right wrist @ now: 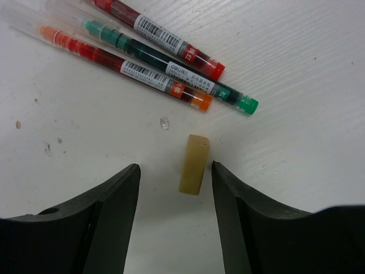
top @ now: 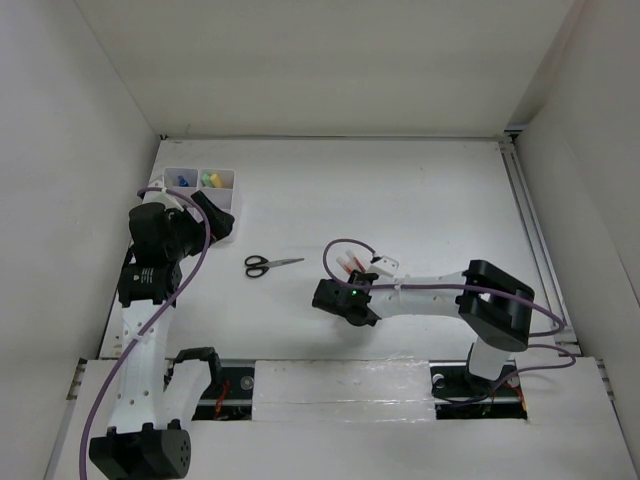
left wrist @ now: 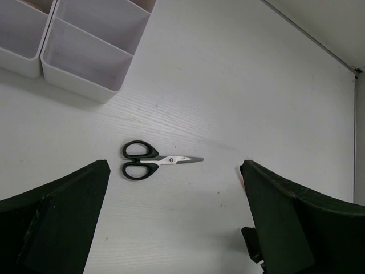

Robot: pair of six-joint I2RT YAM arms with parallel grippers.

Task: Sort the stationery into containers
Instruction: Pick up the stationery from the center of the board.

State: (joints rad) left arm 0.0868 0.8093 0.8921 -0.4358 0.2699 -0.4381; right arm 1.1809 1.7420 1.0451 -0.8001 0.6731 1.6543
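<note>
Tan block (right wrist: 194, 164) lies untouched inside the half-open right pincer (right wrist: 175, 167).
Left pincer (left wrist: 174, 166) hangs wide open, black scissors (left wrist: 140, 160) ahead on the worktop (left wrist: 239, 85).

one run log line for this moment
left gripper: open, scissors ahead | right gripper: open, straddling tan block | three pens: lying beyond block

The table (left wrist: 228, 85) was white, matt and grainy, like painted wood. The scissors (left wrist: 149, 160) had shiny metal blades and smooth black plastic handles. The box (left wrist: 80, 83) was smooth, milky plastic. The pens (right wrist: 154, 57) were clear, glossy plastic. The tan block (right wrist: 194, 164) looked dull, maybe rubber.
</note>
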